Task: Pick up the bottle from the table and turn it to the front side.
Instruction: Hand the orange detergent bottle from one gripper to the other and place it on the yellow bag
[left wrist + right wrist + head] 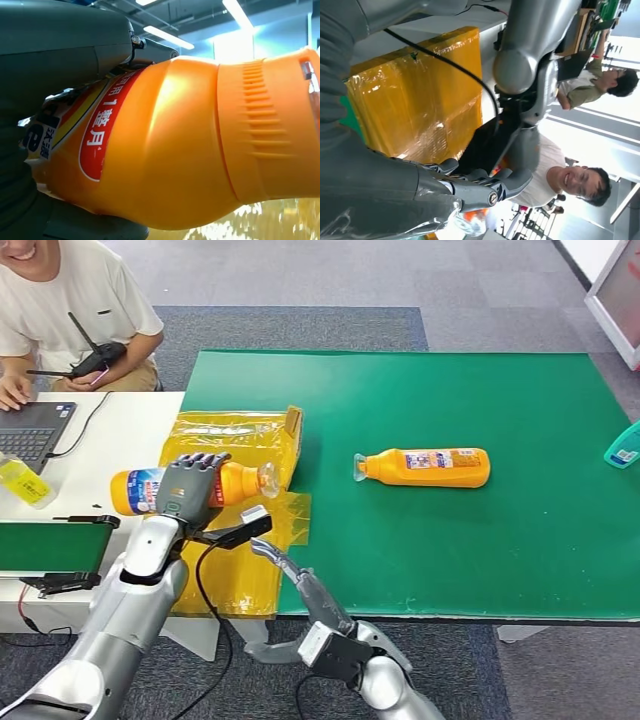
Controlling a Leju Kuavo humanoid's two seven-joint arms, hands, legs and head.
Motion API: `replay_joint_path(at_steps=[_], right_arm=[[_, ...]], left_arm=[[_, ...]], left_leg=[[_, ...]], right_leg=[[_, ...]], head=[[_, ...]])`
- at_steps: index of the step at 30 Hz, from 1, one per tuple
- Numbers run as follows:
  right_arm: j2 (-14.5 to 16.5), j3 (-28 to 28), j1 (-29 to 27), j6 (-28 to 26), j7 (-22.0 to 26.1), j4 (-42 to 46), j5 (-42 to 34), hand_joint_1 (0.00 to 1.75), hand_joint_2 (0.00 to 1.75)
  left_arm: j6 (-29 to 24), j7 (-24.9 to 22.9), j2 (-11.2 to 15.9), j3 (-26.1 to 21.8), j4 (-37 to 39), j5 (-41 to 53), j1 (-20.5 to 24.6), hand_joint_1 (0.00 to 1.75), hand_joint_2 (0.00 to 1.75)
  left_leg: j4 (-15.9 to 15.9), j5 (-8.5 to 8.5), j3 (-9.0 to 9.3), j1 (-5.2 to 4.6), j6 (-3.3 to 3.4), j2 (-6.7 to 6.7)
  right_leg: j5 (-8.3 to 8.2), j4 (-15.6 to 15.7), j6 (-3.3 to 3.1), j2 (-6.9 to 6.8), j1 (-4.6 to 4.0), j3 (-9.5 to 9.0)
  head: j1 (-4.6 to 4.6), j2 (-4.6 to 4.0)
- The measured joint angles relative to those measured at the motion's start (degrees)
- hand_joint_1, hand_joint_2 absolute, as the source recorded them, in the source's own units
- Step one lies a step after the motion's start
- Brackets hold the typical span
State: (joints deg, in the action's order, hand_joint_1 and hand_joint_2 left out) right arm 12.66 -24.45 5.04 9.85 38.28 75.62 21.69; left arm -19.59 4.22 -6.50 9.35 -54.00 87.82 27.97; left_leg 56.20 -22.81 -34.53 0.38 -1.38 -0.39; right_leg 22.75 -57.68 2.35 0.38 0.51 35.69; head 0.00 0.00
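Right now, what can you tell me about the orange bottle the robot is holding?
The orange bottle is shiny plastic with a blue, white and red label and a clear cap. The left hand grips it around the middle, holding it sideways in the air above the yellow wrapped box, cap pointing toward the green mat.

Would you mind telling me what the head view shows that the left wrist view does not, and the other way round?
Head view alone: a second orange bottle lying on its side on the green table, the right robot hand reaching out open-fingered near the table's front edge, a laptop, and a person's sleeve.

Left wrist view alone: the readable white print on the red label patch, the ribbed band near the neck, and ceiling lights.

Both: the held orange bottle gripped by the left robot hand, over the yellow wrapping.
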Motion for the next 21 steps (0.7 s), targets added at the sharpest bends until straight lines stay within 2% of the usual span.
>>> replay_joint_path(at_steps=[5,10,15,21], right_arm=[[0.25,-2.42,-0.24,-1.83,-0.11,2.02,2.71,0.00,1.75],[-0.44,-7.66,0.89,-4.01,-0.60,7.38,7.43,0.00,1.75],[-1.96,-12.99,2.50,-2.54,-1.87,9.97,5.47,0.00,1.75],[-3.28,-16.39,3.25,-2.52,-1.47,6.68,3.48,0.00,1.75]], left_arm=[[-3.67,0.44,-0.54,0.53,6.49,-0.32,0.51,1.75,1.75],[-5.29,2.25,-1.92,0.46,8.29,-0.70,-0.80,1.75,1.75],[-6.06,1.66,-3.49,0.66,10.38,-0.22,-0.99,1.75,1.75],[-5.92,1.56,-3.99,0.63,11.10,-0.39,-1.34,1.75,1.75]], left_leg=[[0.00,0.00,-0.03,0.00,0.00,0.00],[0.00,-0.01,-0.08,0.00,0.00,0.00],[0.00,-0.01,-0.08,0.00,0.01,0.00],[0.00,0.00,-0.08,0.00,0.00,0.00]], right_leg=[[0.00,-0.01,0.00,0.01,0.00,0.03],[0.00,-0.01,0.00,0.01,0.00,0.07],[0.00,0.00,0.00,0.01,0.01,0.06],[0.00,-0.01,0.00,0.01,0.00,0.08]], head=[[0.00,0.00],[0.01,0.00],[0.00,0.00],[0.00,0.00]])
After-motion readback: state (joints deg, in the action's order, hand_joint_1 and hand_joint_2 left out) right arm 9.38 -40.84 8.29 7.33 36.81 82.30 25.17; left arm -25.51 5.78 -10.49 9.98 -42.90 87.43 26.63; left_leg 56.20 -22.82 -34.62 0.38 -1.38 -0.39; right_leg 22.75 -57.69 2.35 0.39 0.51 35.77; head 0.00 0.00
